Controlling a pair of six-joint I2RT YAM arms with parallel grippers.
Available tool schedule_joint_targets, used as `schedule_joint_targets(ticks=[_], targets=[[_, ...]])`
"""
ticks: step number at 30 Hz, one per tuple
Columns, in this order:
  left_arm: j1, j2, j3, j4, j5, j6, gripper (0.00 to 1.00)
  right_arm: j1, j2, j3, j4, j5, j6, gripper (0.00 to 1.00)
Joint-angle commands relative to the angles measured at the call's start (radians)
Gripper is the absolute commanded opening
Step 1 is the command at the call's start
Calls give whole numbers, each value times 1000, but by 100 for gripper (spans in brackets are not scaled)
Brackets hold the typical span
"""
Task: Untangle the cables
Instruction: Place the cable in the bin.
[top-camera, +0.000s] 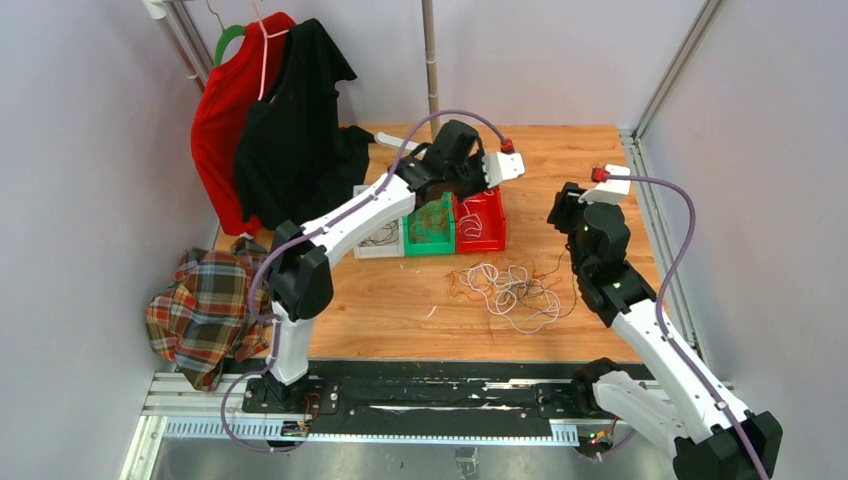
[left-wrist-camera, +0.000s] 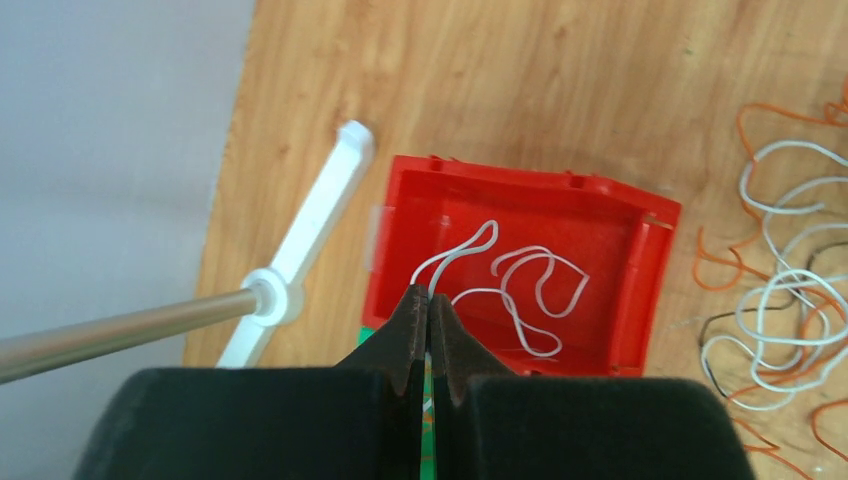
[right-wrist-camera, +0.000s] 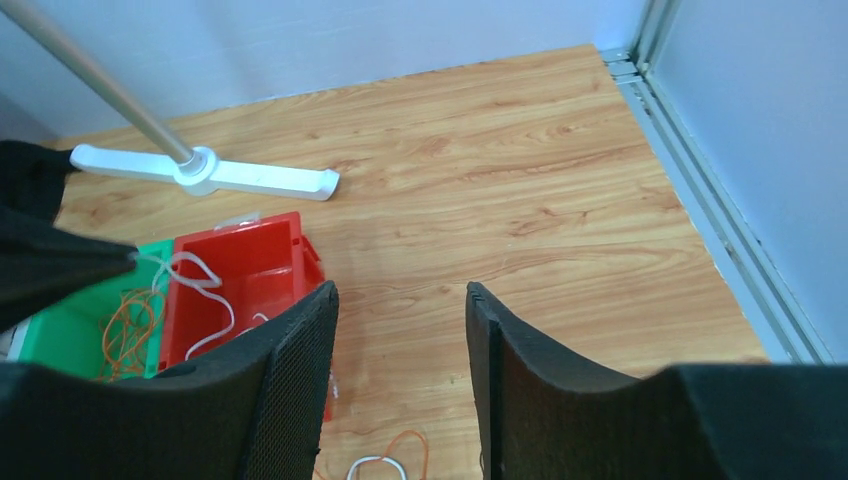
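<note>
- The left gripper (left-wrist-camera: 428, 305) was clamped on a white cable (left-wrist-camera: 470, 243) trailing into the red bin (left-wrist-camera: 520, 185), mid-frame.
- The right gripper (right-wrist-camera: 400, 292) was held apart, empty, above the table (right-wrist-camera: 500, 180).
- The cable tangle (top-camera: 510, 290) was spread below the bin, centre frame.

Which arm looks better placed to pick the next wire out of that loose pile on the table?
The right one. The right gripper is open and empty near the loose cables; the left gripper is shut on a white cable over the red bin.
</note>
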Motion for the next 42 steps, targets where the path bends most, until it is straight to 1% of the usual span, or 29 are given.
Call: schedule_joint_targets(ticks=[1,9,18,23,26,27,31,32,33,34,35,36,38,40,42], targets=[[-36,61,25,-64,-6,19,0,-42,-46,-2,-26,43,37,49],[-40,172,36,15,-25,11,0,-78,-70,-6,-58,44,28,48],[-41,291,75,54,-81,39,0,-96,-73,-8,-62,49,51,47],[-41,327,109,64,-27,21,0,-96,-70,-5,-71,49,63,47],[-41,343,131,31,-3,24,1,-98,-76,-7,-77,49,64,47],[-41,346,141,13,3,30,4,-99,-76,-6,-79,52,62,47],[-38,326,158,-34,-10,39,34,-101,-79,-2,-92,84,71,49],[-37,318,162,-51,-8,36,37,-102,-80,3,-92,84,71,49],[-36,308,170,-72,-5,30,43,-102,-79,7,-95,86,72,49],[-36,297,180,-95,2,26,52,-102,-74,11,-99,90,72,50],[-36,286,191,-120,10,24,59,-101,-68,16,-104,95,71,51],[-36,276,202,-143,15,21,62,-103,-61,23,-116,102,73,53],[-35,248,209,-173,18,13,65,-102,-43,35,-132,108,77,56],[-30,212,211,-191,18,4,70,-101,-29,46,-150,118,82,58],[-19,180,228,-221,46,-13,72,-102,-12,58,-174,129,81,60]])
